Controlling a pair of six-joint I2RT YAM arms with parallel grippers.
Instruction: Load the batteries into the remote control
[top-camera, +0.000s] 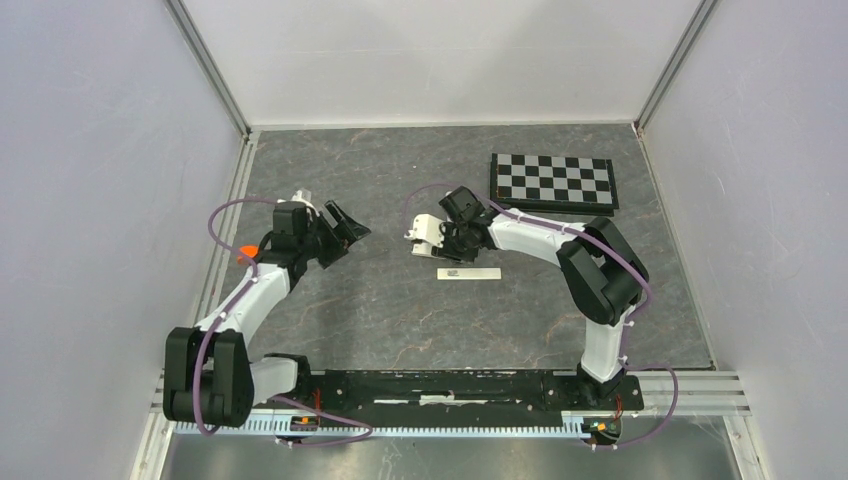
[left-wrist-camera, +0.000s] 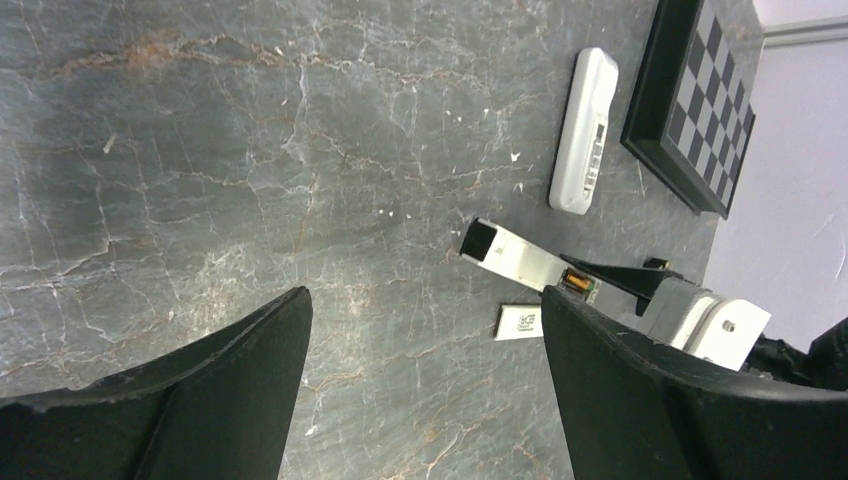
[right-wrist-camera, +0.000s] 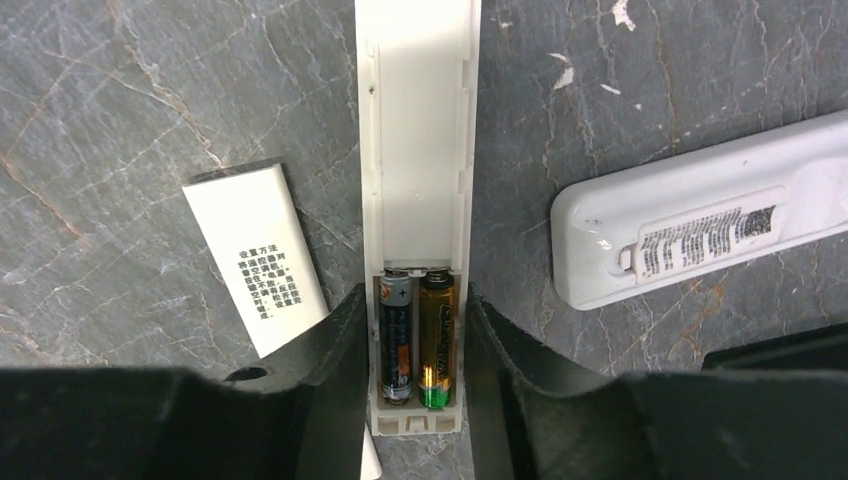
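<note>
Two batteries (right-wrist-camera: 397, 345) seated in remote control (right-wrist-camera: 418, 180) recess | remote clasped by right gripper (right-wrist-camera: 414, 310) near table (top-camera: 400, 330) centre | left gripper (top-camera: 340, 230) spread, empty, at its 9 o'clock | loading judged done | cover (right-wrist-camera: 258, 255) to be refitted.

Spread fingers (left-wrist-camera: 200, 400) above marbled tabletop (left-wrist-camera: 250, 150)

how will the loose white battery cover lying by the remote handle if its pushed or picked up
The battery cover looks thin, rigid plastic, so probably very light and stiff. Lying flat on the table, it would likely slide rather than roll, and its low edges may be hard to pinch.
</note>
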